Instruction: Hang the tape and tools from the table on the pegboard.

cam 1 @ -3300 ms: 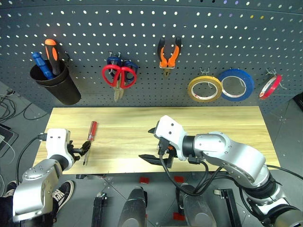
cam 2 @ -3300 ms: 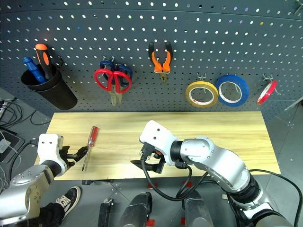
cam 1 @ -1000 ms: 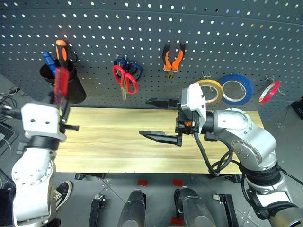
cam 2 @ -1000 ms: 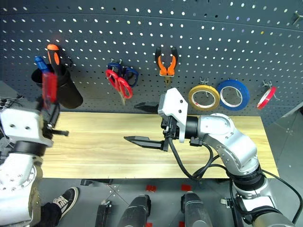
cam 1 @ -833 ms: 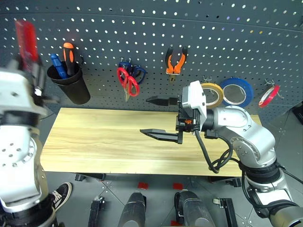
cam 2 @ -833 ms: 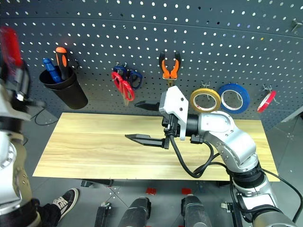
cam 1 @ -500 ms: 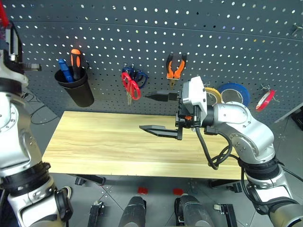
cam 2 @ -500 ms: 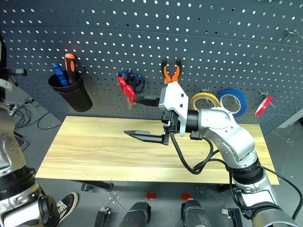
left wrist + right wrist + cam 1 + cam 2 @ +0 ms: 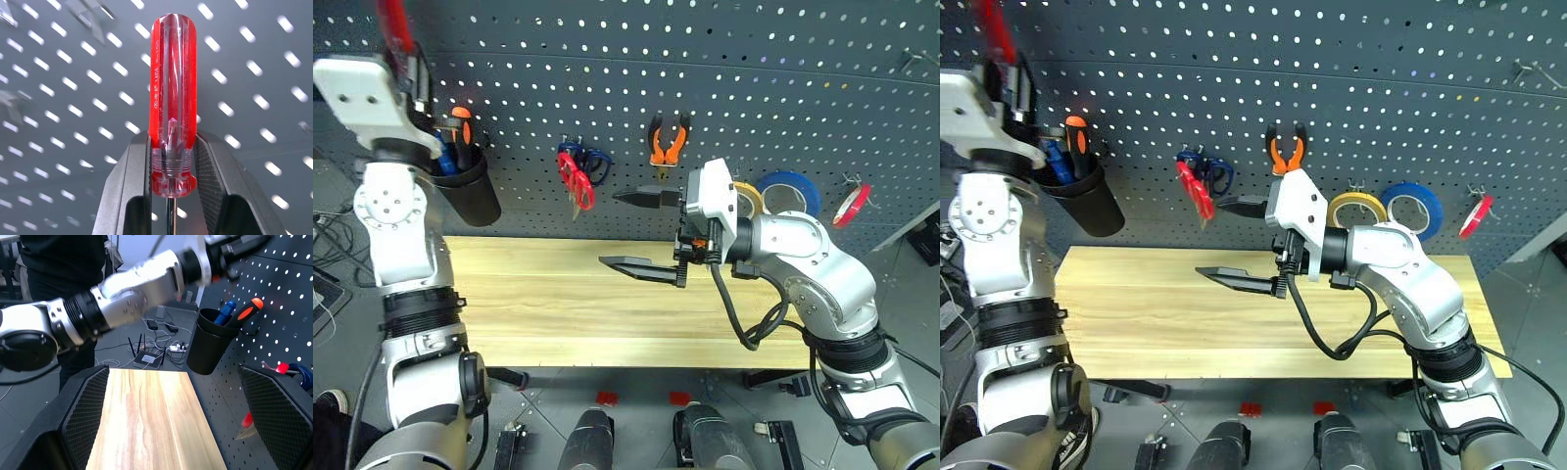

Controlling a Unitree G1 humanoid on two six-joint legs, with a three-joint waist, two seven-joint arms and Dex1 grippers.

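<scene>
My left gripper (image 9: 171, 169) is shut on the small red-handled screwdriver (image 9: 173, 83), held handle-up high in front of the pegboard (image 9: 803, 78), above the black cup (image 9: 475, 196). In the head view its red handle (image 9: 393, 24) sticks up at the far left. The red scissors (image 9: 576, 186), the orange-and-black pliers (image 9: 668, 142) and the red tape (image 9: 847, 204) hang on the pegboard. My right gripper (image 9: 641, 233) stands open over the middle of the table (image 9: 558, 304), pointing left, with nothing between its fingers.
The black cup holds a blue and an orange screwdriver (image 9: 460, 127). A yellow roll (image 9: 749, 196) and a blue roll (image 9: 788, 193) hang right of the pliers. A person in dark clothes (image 9: 63, 264) and floor cables (image 9: 156, 350) are beyond the table's left end.
My left arm has lifted the screwdriver higher and closer to the pegboard, above the cup. The head camera has tilted up. The right gripper has risen.
</scene>
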